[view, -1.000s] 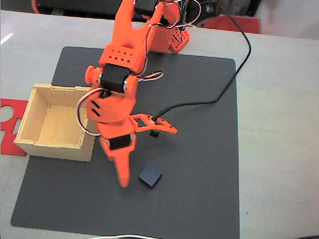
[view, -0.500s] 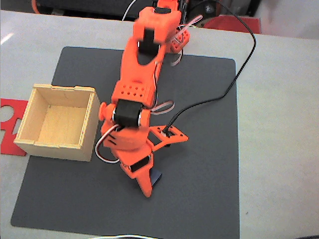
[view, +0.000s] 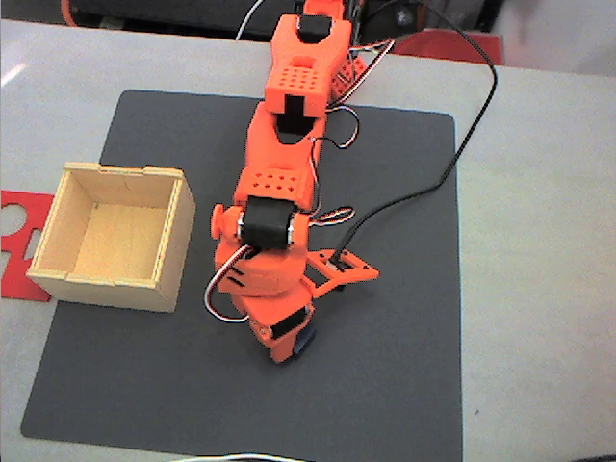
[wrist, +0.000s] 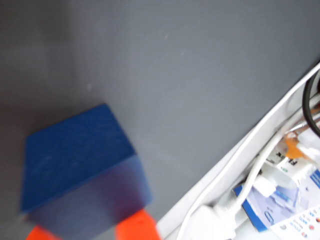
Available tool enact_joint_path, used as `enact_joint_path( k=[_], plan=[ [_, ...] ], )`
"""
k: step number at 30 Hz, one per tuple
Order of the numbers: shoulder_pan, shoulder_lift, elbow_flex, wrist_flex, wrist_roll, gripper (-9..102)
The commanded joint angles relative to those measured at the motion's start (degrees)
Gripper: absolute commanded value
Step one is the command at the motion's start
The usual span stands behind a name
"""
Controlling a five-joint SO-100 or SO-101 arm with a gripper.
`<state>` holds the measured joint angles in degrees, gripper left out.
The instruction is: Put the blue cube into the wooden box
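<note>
Dark mat [view: 404,318]: jaws straddle blue cube [wrist: 82,167].

Dark grey mat [view: 404,318]: flat on the pale surface [view: 539,289], covering its middle. Red cut-out sheet [view: 14,231]: at the surface's left edge, beside the mat's left edge. Black cable [view: 452,164]: trailing across the mat's upper right corner. White cables [wrist: 250,175]: beyond the mat's edge in the wrist view.

A pale grey table [view: 539,241] carries a dark grey mat [view: 404,366] that covers the middle of the fixed view. On the mat's left side sits the wooden box [view: 115,236], and the blue cube [wrist: 80,165] rests on the mat at lower centre. A flat red sheet [view: 17,241] lies on the table at the left edge, partly under the box.
</note>
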<state>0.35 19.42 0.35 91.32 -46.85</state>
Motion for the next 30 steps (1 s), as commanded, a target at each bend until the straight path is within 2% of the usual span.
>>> enact_joint_path(
  k=[1, 3, 5, 12, 18, 23, 30],
  plan=[
    [-0.97, 0.62, -2.37, 0.53, 0.62, 7],
    [-1.14, 1.41, -2.46, 0.62, 0.62, 22],
    [-1.32, 2.9, -2.46, 0.88, 0.26, 30],
    [-3.16, 5.01, -2.46, 5.36, -3.6, 37],
    [-4.66, 4.66, -2.46, 9.49, -4.92, 37],
    [-4.66, 3.87, -2.46, 9.49, -5.19, 31],
    [-4.48, 0.88, -2.46, 6.5, -4.83, 2]
  ],
)
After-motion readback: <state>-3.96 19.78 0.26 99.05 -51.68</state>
